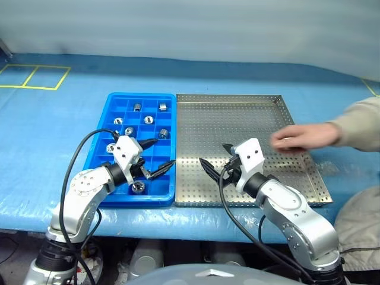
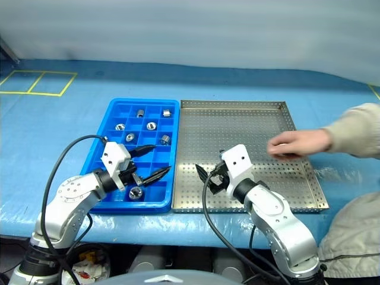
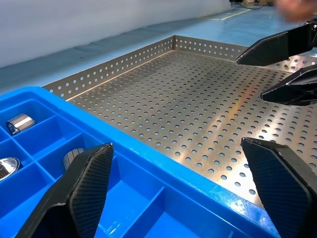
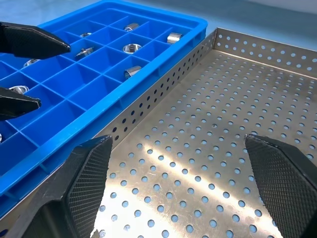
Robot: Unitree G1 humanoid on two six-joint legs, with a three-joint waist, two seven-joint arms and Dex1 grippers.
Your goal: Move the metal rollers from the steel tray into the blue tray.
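Note:
The blue tray (image 1: 101, 155) lies left of the steel tray (image 1: 249, 119), their long sides touching. Several metal rollers sit in separate blue compartments, among them one (image 1: 137, 107) at the far end and one (image 1: 138, 187) in the near row. My left gripper (image 1: 167, 151) hangs open over the blue tray's right edge, nothing between its fingers (image 3: 84, 188). My right gripper (image 1: 212, 152) is open and empty above the steel tray's near left part, fingers (image 4: 282, 173) wide apart. No roller lies on the perforated base that shows.
A person's hand (image 1: 303, 136) with a beige sleeve (image 1: 359, 122) reaches in from the right over the steel tray's right side. Both trays rest on a blue cloth-covered table (image 1: 47, 130) with yellow tape lines (image 1: 35, 77) at the far left.

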